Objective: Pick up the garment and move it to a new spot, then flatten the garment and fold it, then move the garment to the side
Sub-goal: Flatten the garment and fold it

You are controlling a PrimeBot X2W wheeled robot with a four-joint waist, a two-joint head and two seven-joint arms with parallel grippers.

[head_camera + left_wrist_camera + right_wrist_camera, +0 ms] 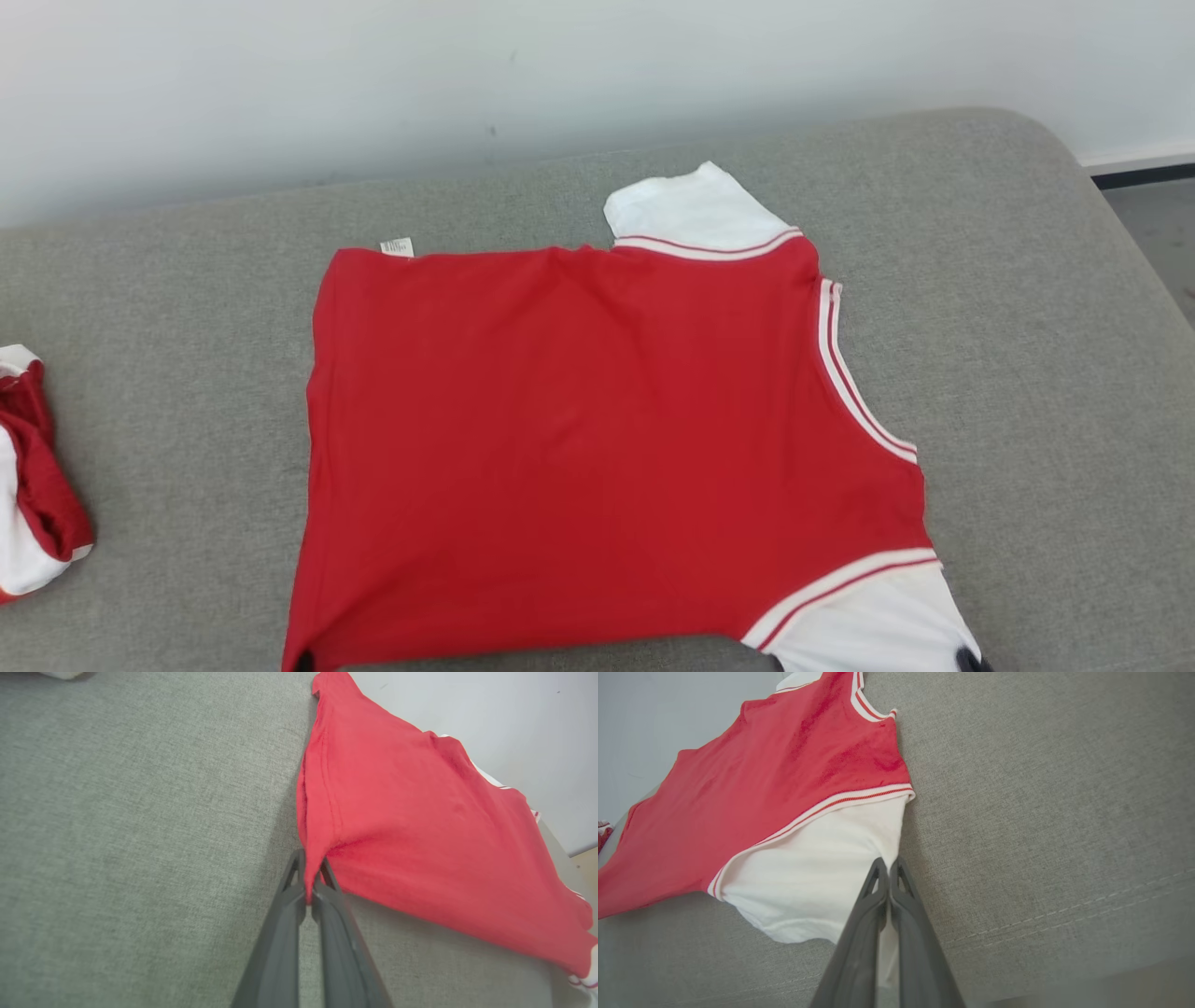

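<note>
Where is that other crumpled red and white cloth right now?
In the head view the crumpled cloth lies on the grey cushion at the picture's left edge, on the robot's left, apart from the spread red shirt.

Grey fabric couch seat (1027, 327), woven texture, rounded far-right corner. Red shirt (597, 448) with white sleeves lies spread mostly flat across the middle, neckline to the right, small white tag (397, 246) at its far-left corner. Another red-and-white garment (37, 485) sits bunched at the left edge, well apart.
</note>
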